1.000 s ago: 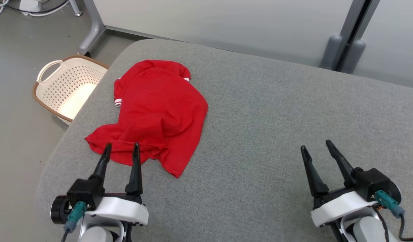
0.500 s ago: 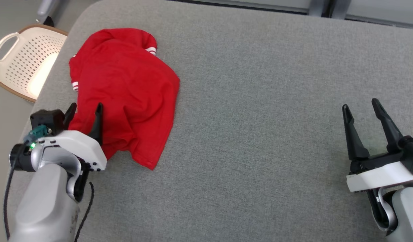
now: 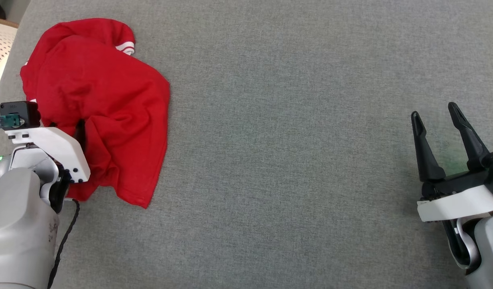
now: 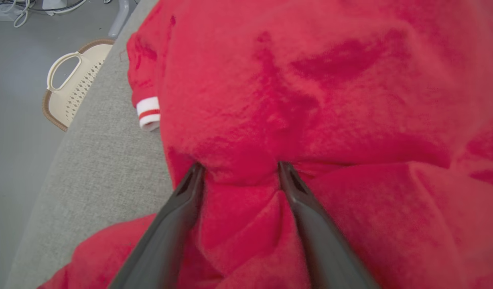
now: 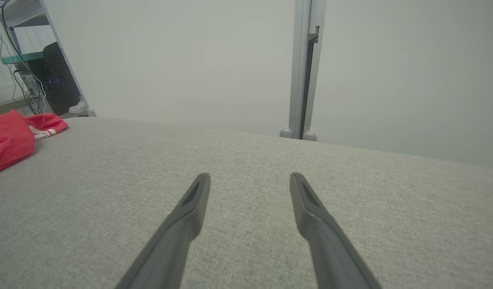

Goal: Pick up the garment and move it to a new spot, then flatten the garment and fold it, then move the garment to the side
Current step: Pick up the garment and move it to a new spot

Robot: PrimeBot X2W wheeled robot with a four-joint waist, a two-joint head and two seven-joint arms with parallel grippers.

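Red cloth lies all around the left gripper (image 4: 240, 165). Its two dark fingers stand wide apart, and both tips poke down into the folds of the red shirt (image 4: 310, 100). A soft bump of cloth sits between the fingers, but they are not squeezing it. From the head view, the shirt (image 3: 98, 100) lies in a crumpled heap at the far left of the grey cloth top (image 3: 290, 160), close to its left edge. The white shell of the left arm covers the near left part of the heap. A sleeve end (image 4: 148, 114), white with a red stripe, sticks out on the left side of the shirt and rests on the grey top. The right gripper (image 3: 434, 110) is well apart from the shirt, over at the right side. Its fingers are spread wide too, with nothing between them, and they point out over the bare grey top (image 5: 250, 241). From that wrist, the shirt (image 5: 9, 140) is a small red lump far off to the left. A cream basket (image 4: 69, 88) with a brown rim and a loop handle stands on the grey floor (image 4: 17, 120), just beside the left edge of the top. Only part of its inside shows, a pale wall full of little holes, so I cannot tell what is in it.
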